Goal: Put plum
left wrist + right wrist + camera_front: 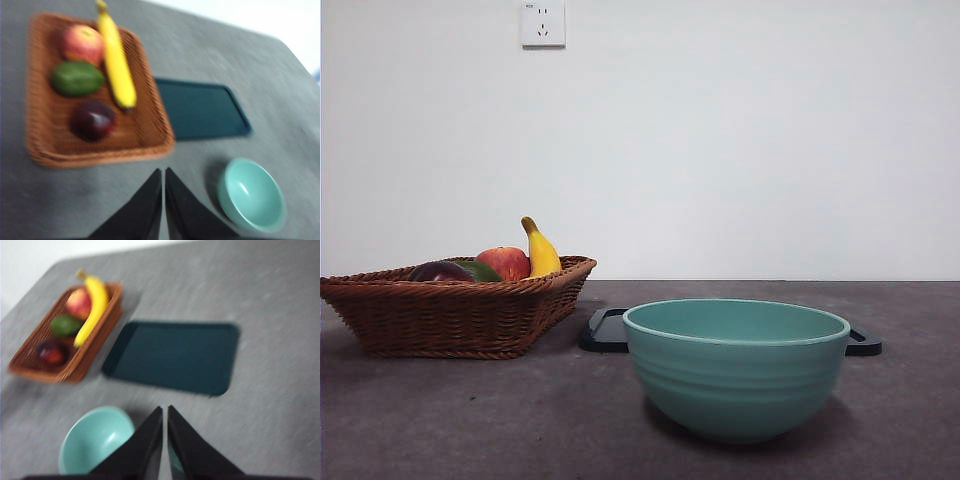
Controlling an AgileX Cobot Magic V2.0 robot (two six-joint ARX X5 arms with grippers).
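The plum (93, 120) is dark purple-maroon and lies in a brown wicker basket (150, 132) beside a green fruit, a red-orange apple and a banana. It shows in the front view (440, 271) and in the right wrist view (51, 352) too. My left gripper (163, 172) is shut and empty, high above the table between the basket and the bowl. My right gripper (164, 410) is shut and empty, high above the table near the bowl and tray. Neither arm shows in the front view.
A teal bowl (736, 368) stands at the front. A dark flat tray (175, 355) lies behind it, next to the basket (450, 310). In the basket lie a banana (116, 57), an apple (81, 43) and a green fruit (76, 78).
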